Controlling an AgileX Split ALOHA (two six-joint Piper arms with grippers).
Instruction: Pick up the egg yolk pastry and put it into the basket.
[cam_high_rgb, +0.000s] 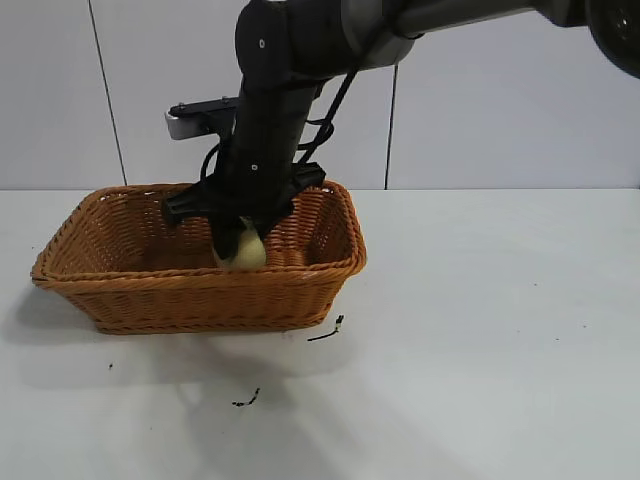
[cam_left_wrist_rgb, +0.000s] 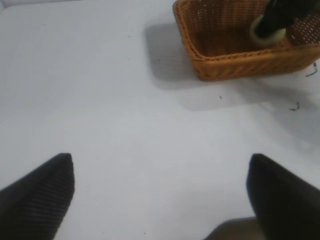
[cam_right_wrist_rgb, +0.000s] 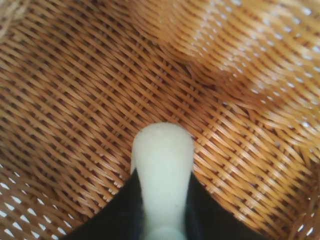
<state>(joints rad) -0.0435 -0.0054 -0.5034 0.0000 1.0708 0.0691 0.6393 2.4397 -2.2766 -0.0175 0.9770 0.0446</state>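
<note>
The right pincer (cam_high_rgb: 240, 240) hangs inside the basket (cam_high_rgb: 90, 215), at the left-centre of the outside view, its dark arm slanting down from the upper right of the frame. The egg yolk pastry (cam_high_rgb: 243, 250) sits right at the tip, pale against the wicker and low within the basket walls, toward the near right part of the interior. In the right wrist view the pastry (cam_right_wrist_rgb: 162, 175) lies squeezed between the two dark fingers (cam_right_wrist_rgb: 117, 215), which touch its flanks on both sides; its long axis runs straight out from the pincer toward the woven floor (cam_right_wrist_rgb: 75, 100). So the pincer is closed to the pastry's width and has hold of it. Whether the pastry is resting on the floor or hanging just above it I cannot tell.

The coming move, I'd judge, turns on that short gap straight beneath: spread the fingers and the pastry settles where it is.

The left pincer (cam_left_wrist_rgb: 160, 195) is idle, well apart over the bare white surface (cam_left_wrist_rgb: 125, 125), its fingers spread wide with nothing between them.
</note>
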